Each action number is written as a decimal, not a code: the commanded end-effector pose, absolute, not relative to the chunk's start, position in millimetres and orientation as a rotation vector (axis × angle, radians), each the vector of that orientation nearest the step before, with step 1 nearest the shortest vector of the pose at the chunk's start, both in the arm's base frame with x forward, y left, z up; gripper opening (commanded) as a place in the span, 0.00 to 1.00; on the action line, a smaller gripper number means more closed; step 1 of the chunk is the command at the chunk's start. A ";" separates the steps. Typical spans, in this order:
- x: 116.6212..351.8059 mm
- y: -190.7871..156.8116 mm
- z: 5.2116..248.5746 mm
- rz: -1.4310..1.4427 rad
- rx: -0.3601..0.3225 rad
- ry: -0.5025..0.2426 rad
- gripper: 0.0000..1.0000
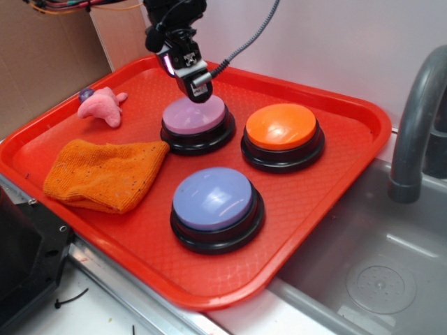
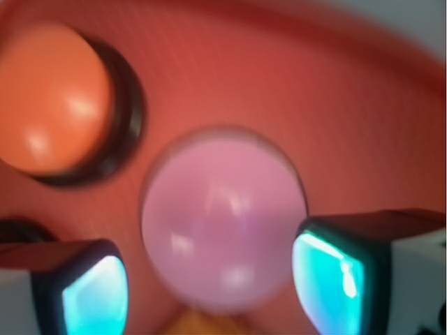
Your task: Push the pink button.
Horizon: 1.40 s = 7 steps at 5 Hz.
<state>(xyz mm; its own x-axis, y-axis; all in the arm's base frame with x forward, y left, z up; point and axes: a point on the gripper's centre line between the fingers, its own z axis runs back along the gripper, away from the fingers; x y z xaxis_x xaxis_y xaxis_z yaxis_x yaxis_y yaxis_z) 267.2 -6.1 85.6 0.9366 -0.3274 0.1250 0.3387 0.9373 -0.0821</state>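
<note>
Red tray with pink button, orange button, lavender button; fingers spread above the pink one

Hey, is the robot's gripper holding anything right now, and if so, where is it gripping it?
Nothing is held. The gripper is open, its fingers apart above the pink button, with nothing between them.

Red tray had fine grid texture; pink button, orange button, lavender button on black bases; orange cloth; pink plush.
</note>
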 end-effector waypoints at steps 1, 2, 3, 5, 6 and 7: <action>281.6 6.9 88.3 -0.350 -0.061 -0.131 1.00; 281.6 6.9 88.3 -0.350 -0.061 -0.131 1.00; 279.4 -12.5 69.1 -0.390 -0.014 -0.067 1.00; 268.8 -27.5 65.8 -0.406 0.038 -0.008 1.00; 267.3 -24.1 80.2 -0.391 0.042 -0.023 1.00; 269.6 -18.6 107.3 -0.363 0.043 -0.055 1.00</action>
